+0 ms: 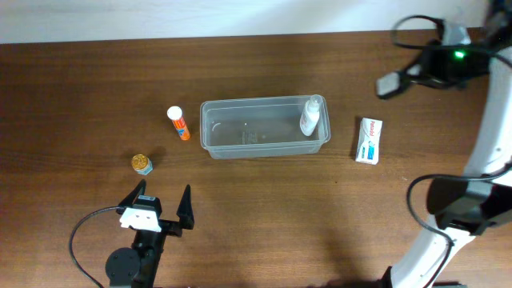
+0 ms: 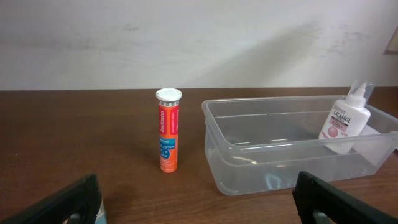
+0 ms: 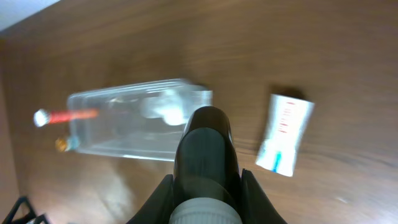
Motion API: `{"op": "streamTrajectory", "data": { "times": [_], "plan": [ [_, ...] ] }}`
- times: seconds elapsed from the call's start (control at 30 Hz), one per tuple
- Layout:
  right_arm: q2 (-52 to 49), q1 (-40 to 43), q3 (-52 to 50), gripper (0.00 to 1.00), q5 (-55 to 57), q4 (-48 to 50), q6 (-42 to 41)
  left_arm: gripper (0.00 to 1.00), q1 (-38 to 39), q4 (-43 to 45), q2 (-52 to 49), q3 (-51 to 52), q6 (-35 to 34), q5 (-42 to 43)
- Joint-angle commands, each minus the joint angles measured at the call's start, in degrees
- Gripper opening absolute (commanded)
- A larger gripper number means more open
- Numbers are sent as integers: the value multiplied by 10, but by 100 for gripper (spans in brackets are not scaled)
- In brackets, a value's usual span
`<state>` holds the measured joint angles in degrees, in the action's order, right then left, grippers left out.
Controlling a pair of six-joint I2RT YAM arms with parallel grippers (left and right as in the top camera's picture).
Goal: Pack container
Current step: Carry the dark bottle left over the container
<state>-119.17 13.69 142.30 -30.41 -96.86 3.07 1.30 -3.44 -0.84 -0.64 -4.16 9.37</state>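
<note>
Overhead: my left gripper (image 1: 165,189) stands spread wide and empty at 7 o'clock. The clear, round-cornered plastic container (image 1: 248,136) sits mid-table, a white pump bottle (image 1: 312,117) at its 3 o'clock end.

Left wrist: a slim orange tube (image 2: 168,130) stands upright at the container's 9 o'clock.

Right wrist: my right gripper (image 3: 208,180) clamps a glossy dark bottle (image 3: 205,146).

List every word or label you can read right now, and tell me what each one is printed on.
"CALAMOL", as best it reads: white bottle leaning in the container.
Orange tube: vertical lettering, too small to read.
White box: red and blue print, too blurred to read.
Small jar: nothing legible.
Dark object in the right gripper: no lettering shows.
</note>
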Motion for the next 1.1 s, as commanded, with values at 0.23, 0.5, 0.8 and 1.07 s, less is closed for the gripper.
{"op": "streamTrajectory", "data": {
  "times": [0.23,0.5,0.8,1.07],
  "plan": [
    [31,-196,18,20,145,17,-125,99,-3,-3,5,1,-3,-4],
    [23,-327,16,20,272,59,-213,99,-3,-3,5,1,-3,-4],
    [-36,-408,16,21,383,76,-279,99,-3,-3,5,1,-3,-4],
    [-90,-410,16,21,391,93,-290,100,-3,-3,5,1,-3,-4]
  ]
}}
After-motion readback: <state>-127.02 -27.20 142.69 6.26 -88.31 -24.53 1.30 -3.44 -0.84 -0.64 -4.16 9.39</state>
